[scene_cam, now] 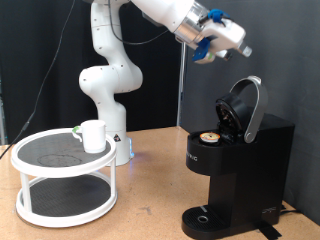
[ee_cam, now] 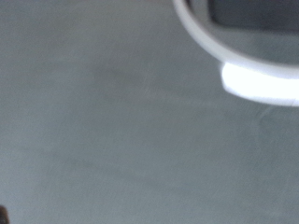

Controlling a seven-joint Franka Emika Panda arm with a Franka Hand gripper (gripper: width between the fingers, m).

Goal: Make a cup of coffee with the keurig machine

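This reads as a robotics lab or test room rather than a kitchen. A white robot arm (scene_cam: 105, 75) stands bolted at the back edge of a plain brown table (scene_cam: 150, 190) — no counter, sink or cupboards around it. Behind it hangs a dark curtain (scene_cam: 40, 60), with a loose cable (scene_cam: 62, 55) trailing down in front, and a bare grey wall (scene_cam: 290, 70) on the exterior view's right. The household items — a black keurig machine (scene_cam: 240, 165) and a white two-tier round rack (scene_cam: 65, 180) carrying a cup (scene_cam: 94, 135) — sit like staged props.
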